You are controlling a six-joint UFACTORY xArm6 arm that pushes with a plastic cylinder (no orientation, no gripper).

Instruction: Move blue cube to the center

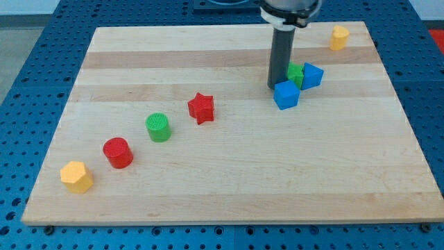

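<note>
A blue cube (286,95) sits on the wooden board (229,173), right of the middle toward the view's top. My tip (276,85) stands at the cube's upper left corner, touching or almost touching it. A green block (296,73) lies just behind the cube, partly hidden by the rod. A second blue block (312,75) sits right of the green one.
A red star (201,107), a green cylinder (158,127), a red cylinder (118,153) and a yellow block (76,176) run in a diagonal line toward the bottom left. Another yellow block (338,37) sits at the top right corner.
</note>
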